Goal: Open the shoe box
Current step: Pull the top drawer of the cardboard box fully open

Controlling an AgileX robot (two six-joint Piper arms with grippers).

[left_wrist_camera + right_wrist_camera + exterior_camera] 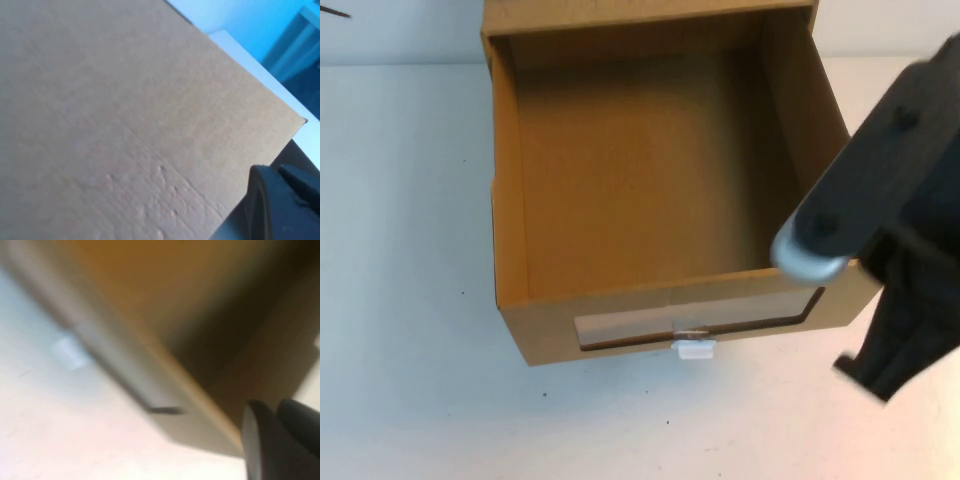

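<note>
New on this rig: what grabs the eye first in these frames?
The brown cardboard shoe box fills the middle of the high view, its drawer open toward the robot and empty, with a small white tab on its windowed front. The dark right arm looms over the box's front right corner, the right gripper near that front; the left gripper sits close to a plain cardboard face.

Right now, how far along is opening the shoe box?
Done, it seems: the brown cardboard shoe box's drawer is slid out toward the robot, empty inside exposed; its small white pull tab is free. In hand: nothing visible; the right gripper hovers near the drawer's front right corner, the left gripper beside a plain cardboard face. Left: probably only withdrawing both arms.
</note>
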